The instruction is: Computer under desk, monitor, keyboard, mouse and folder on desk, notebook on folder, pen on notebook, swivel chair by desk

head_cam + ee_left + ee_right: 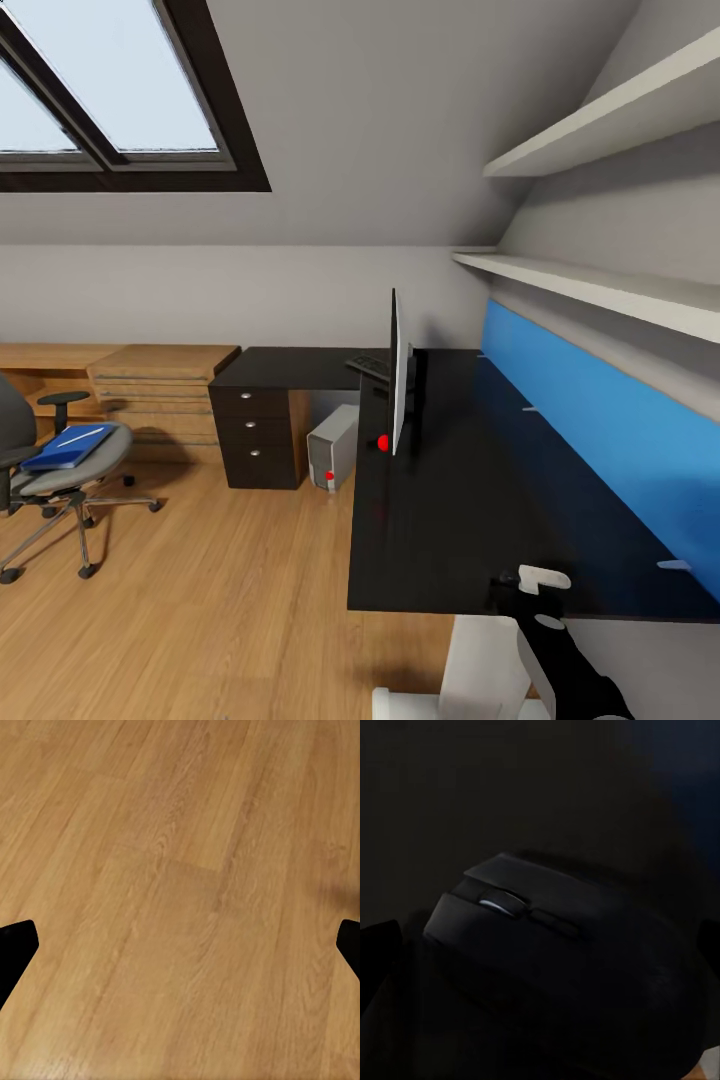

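Black mouse (547, 945) sits between the right gripper's (544, 967) spread fingers for grasping; the left gripper (180, 952) hangs open.

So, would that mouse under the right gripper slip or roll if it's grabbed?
The mouse looks smooth and domed, so the fingers may slide off its curved sides. It probably won't roll: it appears to sit flat on the desk. Small, so likely light.

We find no readable text, no labels, no brand marks, no numbers, no signs, nothing legible to us on any surface
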Controlling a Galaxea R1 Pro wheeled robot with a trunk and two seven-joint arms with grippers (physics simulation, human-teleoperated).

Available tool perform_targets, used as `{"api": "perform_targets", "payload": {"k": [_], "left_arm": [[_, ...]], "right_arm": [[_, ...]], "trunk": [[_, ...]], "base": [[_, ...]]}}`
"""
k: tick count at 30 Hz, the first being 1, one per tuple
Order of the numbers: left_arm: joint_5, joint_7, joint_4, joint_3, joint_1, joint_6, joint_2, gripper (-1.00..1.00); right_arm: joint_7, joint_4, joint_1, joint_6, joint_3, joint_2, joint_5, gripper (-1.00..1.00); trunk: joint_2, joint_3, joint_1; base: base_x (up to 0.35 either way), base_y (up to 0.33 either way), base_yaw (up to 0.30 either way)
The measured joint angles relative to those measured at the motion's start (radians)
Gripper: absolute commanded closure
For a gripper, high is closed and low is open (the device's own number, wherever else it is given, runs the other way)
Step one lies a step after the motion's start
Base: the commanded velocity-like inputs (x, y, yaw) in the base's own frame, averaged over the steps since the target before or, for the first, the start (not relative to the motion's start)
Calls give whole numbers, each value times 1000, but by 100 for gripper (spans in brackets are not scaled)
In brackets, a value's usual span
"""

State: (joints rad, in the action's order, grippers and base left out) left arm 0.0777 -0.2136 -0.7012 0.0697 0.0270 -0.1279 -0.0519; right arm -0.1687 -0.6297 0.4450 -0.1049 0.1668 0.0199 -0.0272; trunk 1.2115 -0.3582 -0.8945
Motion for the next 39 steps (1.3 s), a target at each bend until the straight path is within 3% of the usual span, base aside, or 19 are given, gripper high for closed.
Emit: {"api": "perform_targets", "payload": {"k": [15,16,39], "left_arm": [[0,1,0,0,0,0,0,-100],[0,0,0,0,0,0,0,-100],[0,2,0,1,0,0,0,-100]], "right_arm": [[0,0,0,0,0,0,0,-100],[-1,0,0,0,0,0,0,100],[-2,1,0,2,-1,-1,-2,100]], "trunk": [[0,0,0],[0,0,0],[0,0,0]], "base": [[0,0,0],[0,0,0],[0,0,0]]}}
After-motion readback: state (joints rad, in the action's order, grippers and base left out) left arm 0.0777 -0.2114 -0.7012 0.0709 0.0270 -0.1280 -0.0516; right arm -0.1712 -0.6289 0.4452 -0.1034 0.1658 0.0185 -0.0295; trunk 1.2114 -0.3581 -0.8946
